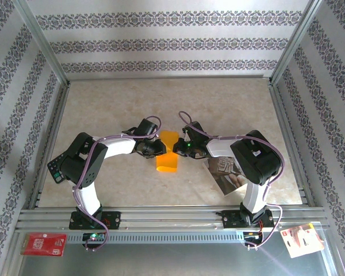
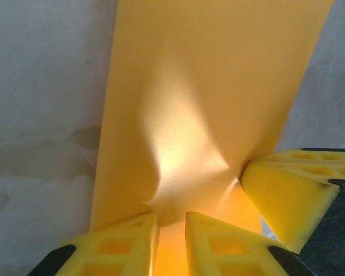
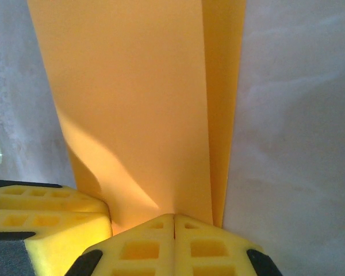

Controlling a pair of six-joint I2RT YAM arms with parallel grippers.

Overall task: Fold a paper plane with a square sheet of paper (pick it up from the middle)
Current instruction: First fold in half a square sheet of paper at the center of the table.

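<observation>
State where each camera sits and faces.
Top external: above, behind the bases, looking down at beige table; both arms show.
Left wrist: on the left arm, looking past left gripper at thin bright orange paper sheet.
Right wrist: on the right arm, right gripper shut on the sheet.
Shared: each wrist view shows the sheet and the other's finger.

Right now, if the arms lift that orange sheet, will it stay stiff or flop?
Likely floppy: the orange sheet puckers where the right tool pinches it. Probably light and thin, so a push may buckle it rather than slide it. It seems to hold creases: a straight fold runs up from the right tool, shut on its edge.
</observation>
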